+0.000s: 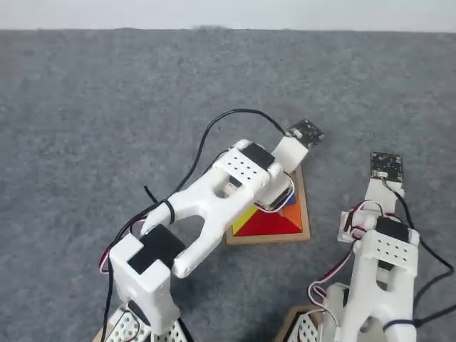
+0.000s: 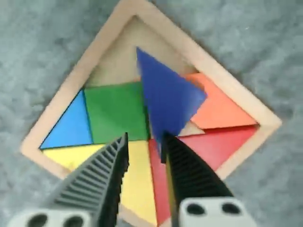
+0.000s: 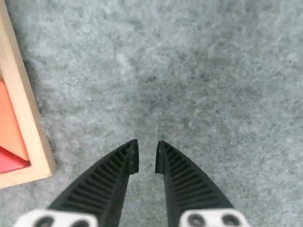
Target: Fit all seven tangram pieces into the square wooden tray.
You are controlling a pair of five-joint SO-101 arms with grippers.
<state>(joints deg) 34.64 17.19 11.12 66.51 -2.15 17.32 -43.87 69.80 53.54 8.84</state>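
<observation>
The square wooden tray (image 2: 236, 97) holds a light blue triangle (image 2: 71, 127), a green square (image 2: 116, 111), a yellow triangle (image 2: 135, 179), a red triangle (image 2: 213, 149) and an orange piece (image 2: 220, 106). A dark blue triangle (image 2: 168, 94) sits crooked over the green and orange pieces, one corner over the bare tray floor (image 2: 116, 64). My left gripper (image 2: 144, 142) hovers over the tray, open, with one finger (image 2: 184, 170) at the blue triangle's near corner. My right gripper (image 3: 147, 151) is over bare carpet beside the tray's rim (image 3: 23, 109), with only a narrow gap between its fingers and nothing in it.
Grey carpet (image 1: 107, 107) covers the table all around. In the high view the left arm (image 1: 214, 199) stretches across over the tray (image 1: 303, 231), and the right arm (image 1: 385, 249) stands folded to the tray's right.
</observation>
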